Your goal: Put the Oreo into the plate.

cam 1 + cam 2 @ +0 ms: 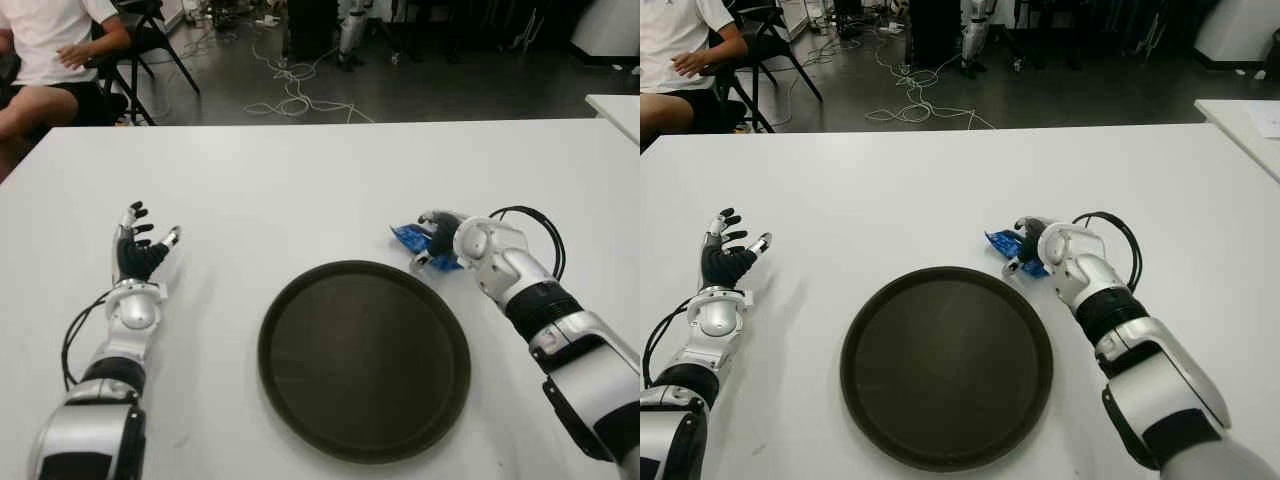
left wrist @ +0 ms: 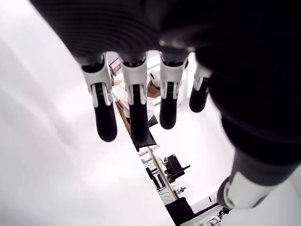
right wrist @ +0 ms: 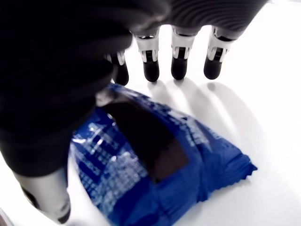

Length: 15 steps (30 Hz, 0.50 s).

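The Oreo, a blue crinkled packet (image 1: pixel 408 238), lies on the white table (image 1: pixel 300 190) just past the right rim of the round dark plate (image 1: pixel 300 310), which holds nothing. My right hand (image 1: pixel 440 242) is over the packet from the right. In the right wrist view its fingers (image 3: pixel 179 61) reach out straight beyond the packet (image 3: pixel 160 165) with the thumb on the near side, and they are not closed on it. My left hand (image 1: pixel 140 245) shows to the left of the plate with its fingers (image 2: pixel 136 113) spread and nothing in it.
A seated person (image 1: pixel 45 50) and a black chair (image 1: pixel 150 30) are beyond the table's far left corner. Cables (image 1: pixel 290 95) lie on the floor behind. Another white table's corner (image 1: pixel 615 108) shows at the right edge.
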Motion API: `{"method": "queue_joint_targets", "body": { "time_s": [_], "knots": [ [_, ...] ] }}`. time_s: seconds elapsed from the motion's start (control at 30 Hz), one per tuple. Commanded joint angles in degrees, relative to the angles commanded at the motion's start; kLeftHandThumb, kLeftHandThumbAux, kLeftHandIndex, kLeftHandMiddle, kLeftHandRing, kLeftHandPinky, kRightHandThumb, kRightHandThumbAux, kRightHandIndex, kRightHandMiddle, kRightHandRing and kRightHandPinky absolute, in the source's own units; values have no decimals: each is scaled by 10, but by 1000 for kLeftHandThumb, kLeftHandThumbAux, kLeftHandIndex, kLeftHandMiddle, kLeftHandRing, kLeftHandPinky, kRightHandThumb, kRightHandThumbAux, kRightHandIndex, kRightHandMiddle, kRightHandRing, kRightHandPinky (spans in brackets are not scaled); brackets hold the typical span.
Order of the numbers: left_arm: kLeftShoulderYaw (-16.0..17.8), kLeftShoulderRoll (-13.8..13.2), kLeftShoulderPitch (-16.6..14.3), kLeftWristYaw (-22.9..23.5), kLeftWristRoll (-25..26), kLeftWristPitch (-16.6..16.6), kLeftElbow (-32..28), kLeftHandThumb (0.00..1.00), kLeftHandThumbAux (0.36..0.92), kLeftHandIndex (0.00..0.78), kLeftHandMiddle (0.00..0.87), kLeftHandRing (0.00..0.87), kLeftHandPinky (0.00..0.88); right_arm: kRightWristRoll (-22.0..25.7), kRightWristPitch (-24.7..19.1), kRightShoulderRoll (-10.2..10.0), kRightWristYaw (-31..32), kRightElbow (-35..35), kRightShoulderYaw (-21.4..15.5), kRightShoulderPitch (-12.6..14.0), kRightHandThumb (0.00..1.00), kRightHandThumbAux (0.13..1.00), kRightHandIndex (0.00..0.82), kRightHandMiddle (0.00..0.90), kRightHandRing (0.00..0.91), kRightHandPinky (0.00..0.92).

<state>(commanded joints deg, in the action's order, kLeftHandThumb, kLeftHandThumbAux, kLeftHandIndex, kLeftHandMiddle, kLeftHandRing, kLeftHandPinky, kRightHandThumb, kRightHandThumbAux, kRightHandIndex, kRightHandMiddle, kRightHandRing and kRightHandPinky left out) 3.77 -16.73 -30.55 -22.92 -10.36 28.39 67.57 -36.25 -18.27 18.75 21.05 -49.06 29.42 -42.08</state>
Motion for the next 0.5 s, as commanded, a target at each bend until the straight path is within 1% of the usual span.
{"method": "queue_joint_targets", "body": {
  "time_s": [0.03,0.1,0.17,0.33,0.5],
  "knots": [
    [0,0,0,0,0,0,0,216,690,97,162,201,249,0,-1,0,2,2,0,0,0,743,57,89,29,0],
    [0,0,0,1,0,1,-1,217,696,98,165,201,249,-5,-25,5,22,43,3,6,0,737,57,89,30,0],
    [-1,0,1,-1,-1,2,-1,220,701,99,167,201,248,-6,-32,8,29,55,4,8,0,736,58,89,30,0],
    [0,0,1,0,1,2,-2,215,701,100,165,195,227,-9,-30,8,36,41,7,4,0,747,57,88,31,0],
    [0,-1,1,1,0,3,-1,219,700,100,160,197,244,-11,-29,7,37,42,5,5,0,760,54,87,31,0]
  ]
}}
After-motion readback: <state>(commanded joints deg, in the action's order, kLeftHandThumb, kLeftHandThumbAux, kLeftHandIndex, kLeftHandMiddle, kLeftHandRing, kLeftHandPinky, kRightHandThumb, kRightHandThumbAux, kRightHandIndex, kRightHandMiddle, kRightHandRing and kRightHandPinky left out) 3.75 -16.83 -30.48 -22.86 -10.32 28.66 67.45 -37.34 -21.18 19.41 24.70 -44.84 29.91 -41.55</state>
